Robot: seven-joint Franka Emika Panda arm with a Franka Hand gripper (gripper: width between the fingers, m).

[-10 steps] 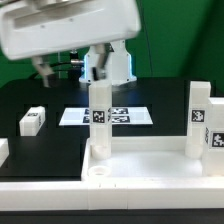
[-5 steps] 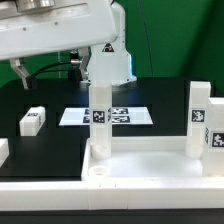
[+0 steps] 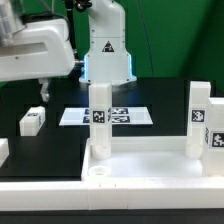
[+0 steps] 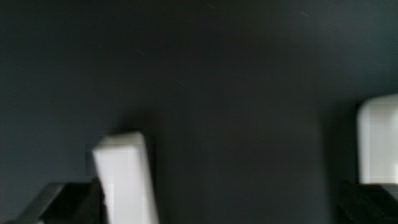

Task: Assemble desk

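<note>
The desk slab (image 3: 150, 172), white with a raised rim, lies at the front of the exterior view. Three square white legs stand upright in it, one in the middle (image 3: 99, 118) and two at the right (image 3: 200, 118), all tagged. A loose tagged leg (image 3: 32, 121) lies on the black table at the exterior view's left. My gripper (image 3: 45, 94) hangs just above and behind that leg and holds nothing. In the blurred wrist view a white leg (image 4: 121, 182) lies below my gripper (image 4: 214, 216), with two dark fingers (image 4: 54, 206) at the edge. The jaws look open.
The marker board (image 3: 105, 116) lies flat behind the middle leg. Another white part (image 3: 3, 150) shows at the exterior view's left edge. The robot base (image 3: 108, 45) stands at the back. A white piece (image 4: 379, 140) shows at the wrist view's edge.
The arm has swung from above the table's middle toward the exterior view's left and lower, so the gripper is now near the loose leg. The desk parts have not moved.
</note>
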